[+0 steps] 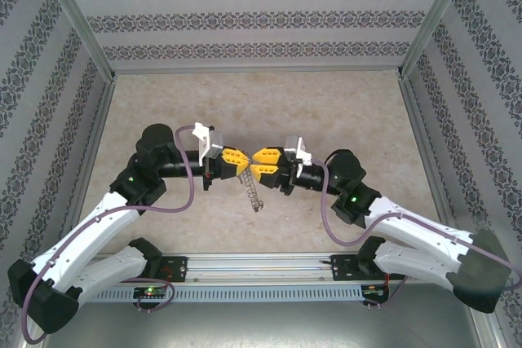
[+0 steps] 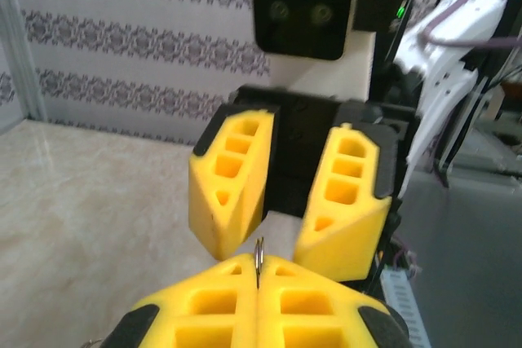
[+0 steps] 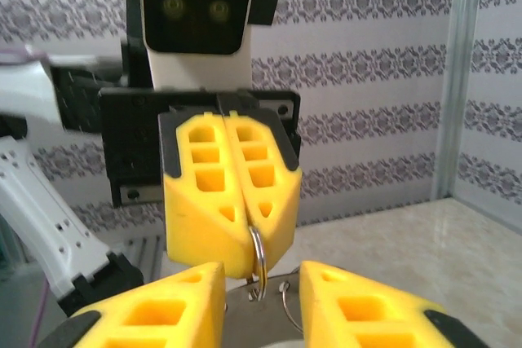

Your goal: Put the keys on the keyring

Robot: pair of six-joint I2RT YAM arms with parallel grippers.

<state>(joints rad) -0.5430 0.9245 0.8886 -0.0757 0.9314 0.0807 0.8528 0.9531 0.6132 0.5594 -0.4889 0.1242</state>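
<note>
Yellow ribbed fingers of the left gripper (image 3: pixel 249 260) are pressed flat together, clamping the thin metal rim of the keyring (image 3: pixel 257 265) right at their tips. Facing it head-on, at 3 o'clock in the overhead view, the right gripper (image 1: pixel 258 163) has its jaws parted, with its tips close to the left one's. Whether they touch the metal I cannot tell. A second thin wire loop (image 3: pixel 285 303) shows just beside the ring, in the gap between the right fingers.

Purple cables (image 1: pixel 192 173) curve off each wrist, and both arms reach in from a metal rail (image 1: pixel 261 265) at 6 o'clock.

The tabletop (image 1: pixel 326 103) is beige with a marbled look. Grey-patterned striped walls (image 1: pixel 261 18) close it in at 9, 12 and 3 o'clock, with aluminium posts (image 1: pixel 76 18) at the far corners.

From the left gripper's tips the keyring hangs toward 5 o'clock in the overhead view, over the middle of the table.
</note>
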